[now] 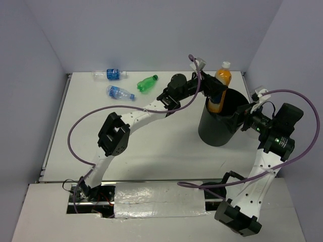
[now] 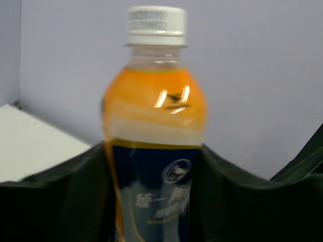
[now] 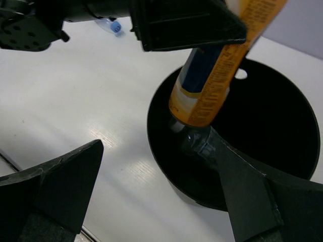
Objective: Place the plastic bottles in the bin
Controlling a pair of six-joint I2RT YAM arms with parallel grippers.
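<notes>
The orange bottle (image 1: pixel 221 83) (image 2: pixel 154 111) (image 3: pixel 212 85) stands upright between the fingers of my left gripper (image 1: pixel 214 93) (image 2: pixel 154 151). Those fingers are opening to let go of it. Its base hangs just inside the mouth of the black bin (image 1: pixel 217 133) (image 3: pixel 161 151). A clear bottle (image 3: pixel 199 141) lies inside the bin. On the table at the back left lie two clear bottles (image 1: pixel 110 74) (image 1: pixel 119 93) and a green bottle (image 1: pixel 147 83). My right gripper (image 1: pixel 247 118) (image 3: pixel 156 138) is open and empty at the bin's right side.
White walls close in the table at the back and sides. The left arm stretches across the middle of the table toward the bin. Purple cables loop above both arms.
</notes>
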